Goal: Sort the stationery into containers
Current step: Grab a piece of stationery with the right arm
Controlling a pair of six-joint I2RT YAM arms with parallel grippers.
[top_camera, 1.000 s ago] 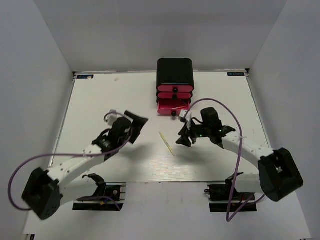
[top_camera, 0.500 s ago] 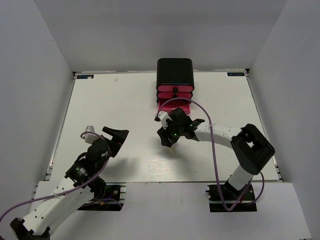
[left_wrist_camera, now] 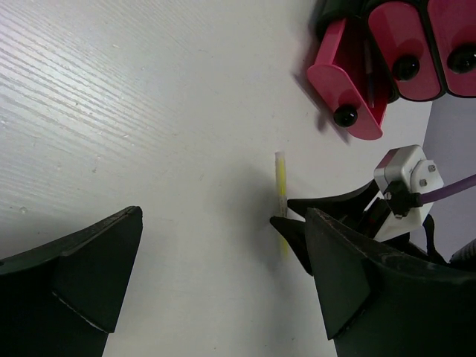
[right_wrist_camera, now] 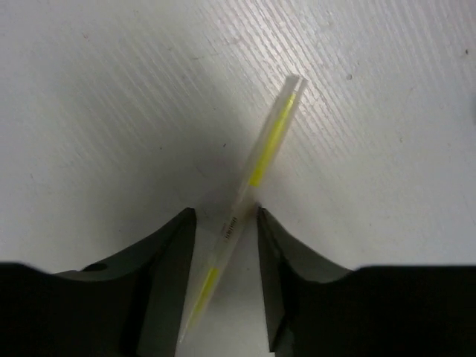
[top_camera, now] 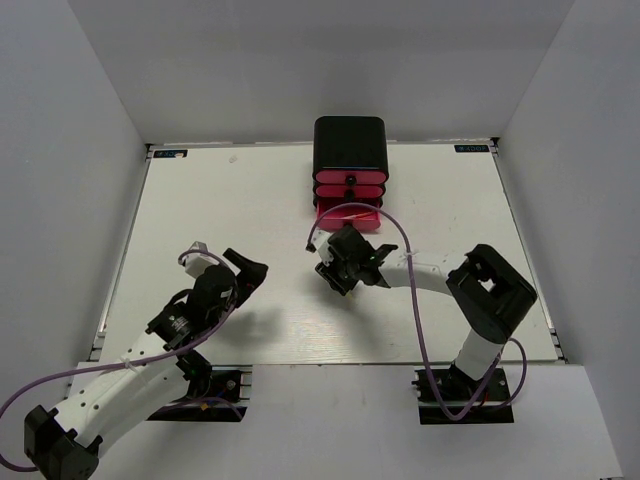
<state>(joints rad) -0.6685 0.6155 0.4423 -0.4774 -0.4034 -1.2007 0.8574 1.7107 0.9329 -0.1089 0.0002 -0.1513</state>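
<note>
Right claw [right_wrist_camera: 225,223], half open and straddling the thin yellow plastic pen [right_wrist_camera: 271,134] lying flat on the white tabletop [right_wrist_camera: 111,89] near the pulled-out pink drawer [top_camera: 349,213], should pinch squarely mid-barrel, lest it swivel; left claw [left_wrist_camera: 223,212] hangs wide open, empty.

The pen [right_wrist_camera: 260,163] is clear with a yellow core, and the bench [top_camera: 200,200] is white, streaked with fine grey grain. The cabinet [top_camera: 349,143] is glossy black, its drawers [left_wrist_camera: 349,89] bright pink with black knobs [left_wrist_camera: 344,115]. The arms [top_camera: 130,365] are white with black joints and purple cables [left_wrist_camera: 450,186].
</note>
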